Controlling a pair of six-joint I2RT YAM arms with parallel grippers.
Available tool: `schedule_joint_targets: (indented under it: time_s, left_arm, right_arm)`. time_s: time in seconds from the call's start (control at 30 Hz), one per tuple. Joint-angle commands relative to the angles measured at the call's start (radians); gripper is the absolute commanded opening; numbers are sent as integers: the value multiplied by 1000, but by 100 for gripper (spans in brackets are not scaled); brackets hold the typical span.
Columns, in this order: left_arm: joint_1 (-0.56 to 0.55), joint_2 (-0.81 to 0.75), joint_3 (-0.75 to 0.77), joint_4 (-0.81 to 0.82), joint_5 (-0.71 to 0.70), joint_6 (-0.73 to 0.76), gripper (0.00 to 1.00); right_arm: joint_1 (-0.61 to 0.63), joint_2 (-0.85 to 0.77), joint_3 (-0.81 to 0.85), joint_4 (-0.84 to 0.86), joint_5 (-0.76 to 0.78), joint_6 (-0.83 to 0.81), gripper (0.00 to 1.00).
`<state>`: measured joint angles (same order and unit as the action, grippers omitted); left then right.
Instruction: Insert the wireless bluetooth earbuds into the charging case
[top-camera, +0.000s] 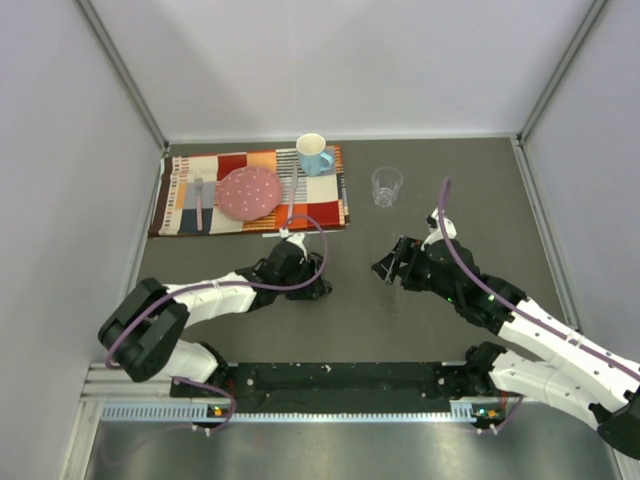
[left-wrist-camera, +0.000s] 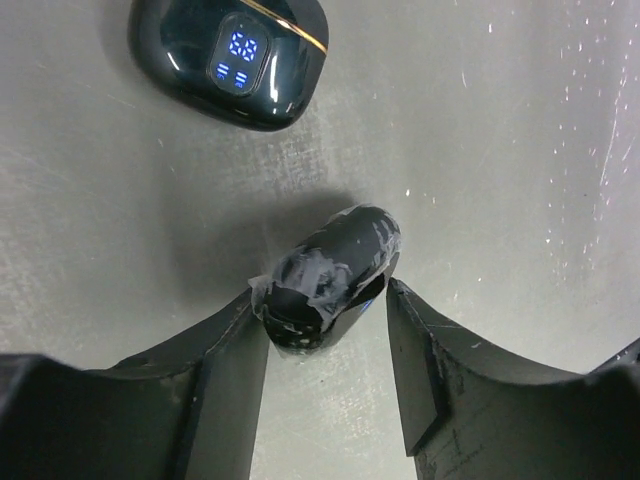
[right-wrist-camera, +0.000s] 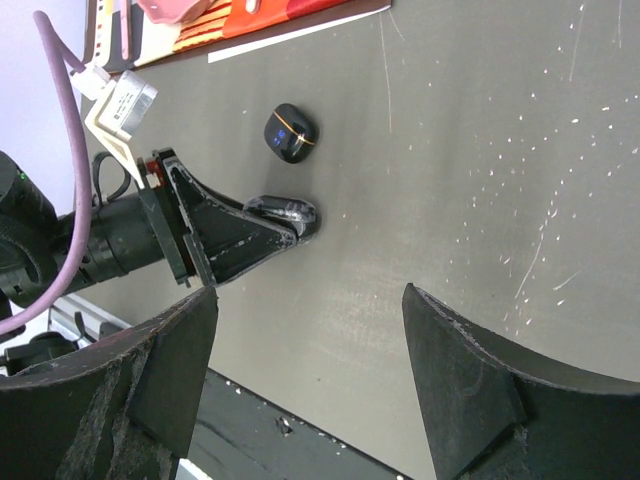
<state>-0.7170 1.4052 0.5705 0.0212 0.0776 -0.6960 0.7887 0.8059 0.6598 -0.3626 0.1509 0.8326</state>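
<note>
Left tool (left-wrist-camera: 326, 292): my fingers are half open around a black oval case (left-wrist-camera: 335, 262) patched with tape, which lies low against the grey worktop (left-wrist-camera: 500, 150). Just beyond it lies a second charging case (left-wrist-camera: 230, 60), its blue display lit. Right tool (right-wrist-camera: 308, 298): spread wide, holding nothing, well apart from both cases. Earbuds: too small to make out.

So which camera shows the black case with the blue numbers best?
Left wrist: the case is close up, its digits readable. Right wrist shows it small; in the top external view I cannot pick it out.
</note>
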Motion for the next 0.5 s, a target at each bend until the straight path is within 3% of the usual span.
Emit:
schedule_joint_targets:
  time_s: [0.0,0.17,0.2,0.27,0.47]
  left_arm:
    - [-2,-32,29,-17,-59,24,58]
    - [-4,-17,64,-79,-58,49,61]
    - [-4,-17,71,-96,-64,49,67]
    - [-6,-34,71,-109,-68,43,98]
    - [-6,-127,66,-161,-108,55,99]
  right_arm:
    - [-5,-2,3,30,4,-24,75]
    - [-5,-10,4,30,19,-36,75]
    - [-6,-5,6,30,21,-43,75]
    - [-5,-1,12,30,19,-58,75]
    - [-5,4,26,28,26,-70,76]
